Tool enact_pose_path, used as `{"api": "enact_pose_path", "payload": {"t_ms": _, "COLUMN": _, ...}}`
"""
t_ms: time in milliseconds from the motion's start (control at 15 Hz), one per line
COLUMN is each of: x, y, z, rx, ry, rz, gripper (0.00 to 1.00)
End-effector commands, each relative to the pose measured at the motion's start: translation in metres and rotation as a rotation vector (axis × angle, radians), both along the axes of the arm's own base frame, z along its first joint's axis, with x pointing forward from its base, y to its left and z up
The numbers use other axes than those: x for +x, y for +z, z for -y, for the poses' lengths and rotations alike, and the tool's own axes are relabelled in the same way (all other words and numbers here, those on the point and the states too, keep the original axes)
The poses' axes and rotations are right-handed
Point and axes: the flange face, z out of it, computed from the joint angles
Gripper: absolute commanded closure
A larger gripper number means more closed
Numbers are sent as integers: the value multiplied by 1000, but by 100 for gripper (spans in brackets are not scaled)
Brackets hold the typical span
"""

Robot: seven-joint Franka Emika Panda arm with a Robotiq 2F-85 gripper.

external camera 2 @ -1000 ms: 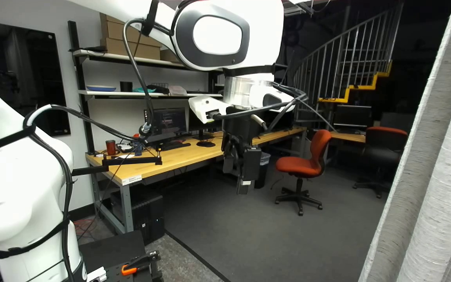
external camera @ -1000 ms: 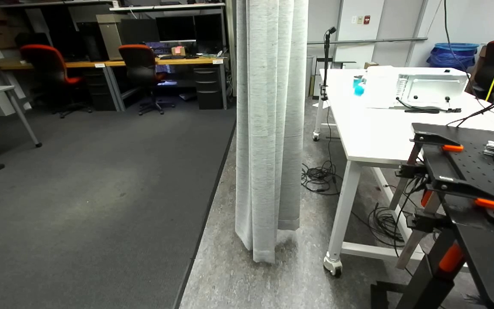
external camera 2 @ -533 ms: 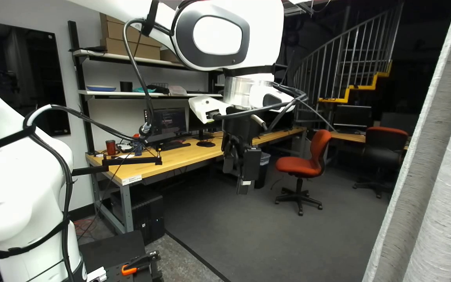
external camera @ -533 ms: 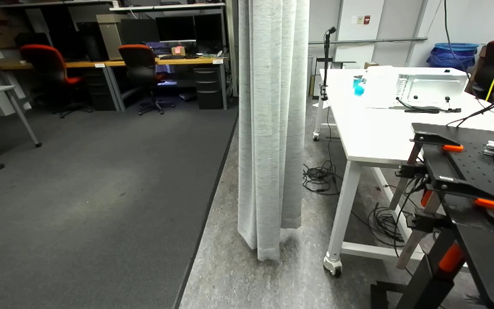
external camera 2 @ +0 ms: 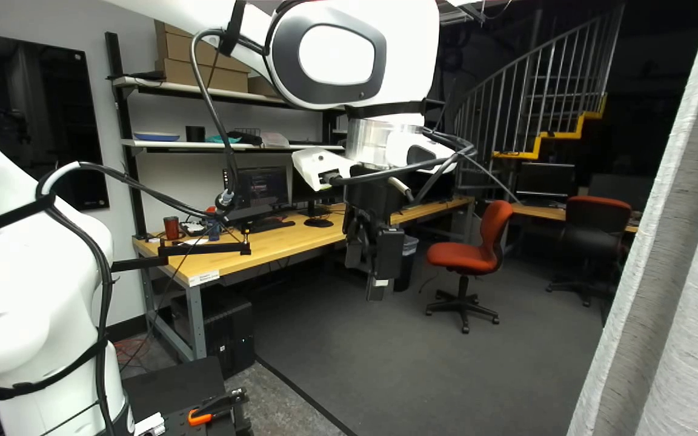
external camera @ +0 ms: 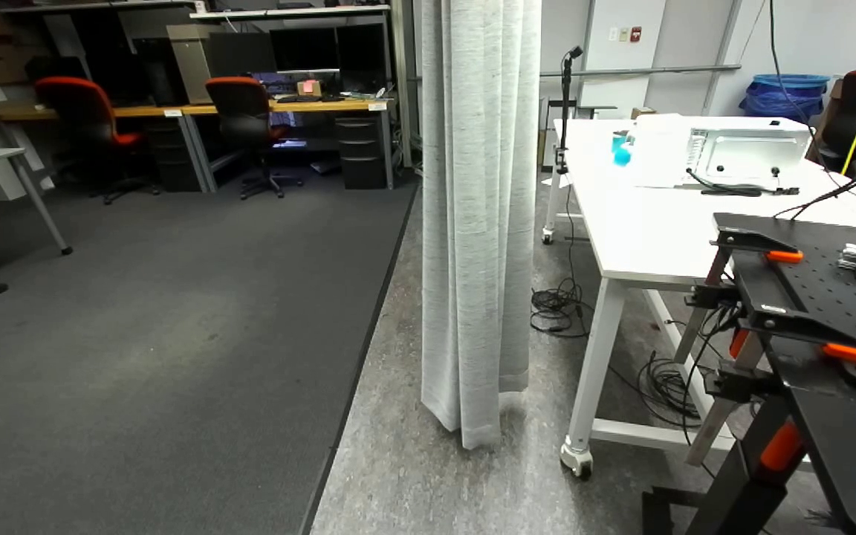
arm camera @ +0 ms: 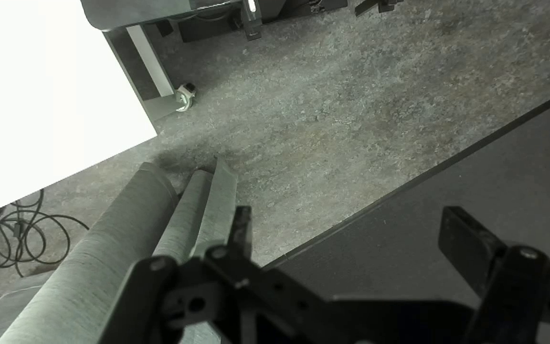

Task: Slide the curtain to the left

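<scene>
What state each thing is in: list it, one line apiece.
Gripper, open, holding nothing
Curtain, hanging, gathered in folds
Orange chairs, unoccupied
Nearest desk monitor, lit
Floor cables, loosely coiled
Drawer cabinet, shut
Blue-rimmed bin, lined with a bag

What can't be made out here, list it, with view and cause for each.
Top of the curtain: cut off by the upper edge in both exterior views.
Part of the curtain, in the wrist view: hidden behind the gripper.
Wording on the desk label, in an exterior view: too small.
Text on the monitor, in an exterior view: too small.
</scene>
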Motion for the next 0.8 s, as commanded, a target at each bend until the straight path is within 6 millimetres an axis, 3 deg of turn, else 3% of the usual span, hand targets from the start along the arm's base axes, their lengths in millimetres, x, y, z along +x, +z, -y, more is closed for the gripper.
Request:
{"api": "enact_pose_path", "payload": {"t_ms": 0, "x": 0, "y": 0, "z": 0, "rx": 0, "ry": 0, "rz": -1, "gripper": 0}}
{"api": "enact_pose_path", "payload": {"t_ms": 400, "x": 10, "y": 9, "z": 11, "rx": -9, "ry": -29, "rz": 81, "gripper": 0}}
{"api": "enact_pose_path", "payload": {"t_ms": 733, "x": 30, "y": 28, "z": 33, "rx": -35, "ry": -55, "rz": 192, "gripper": 0}}
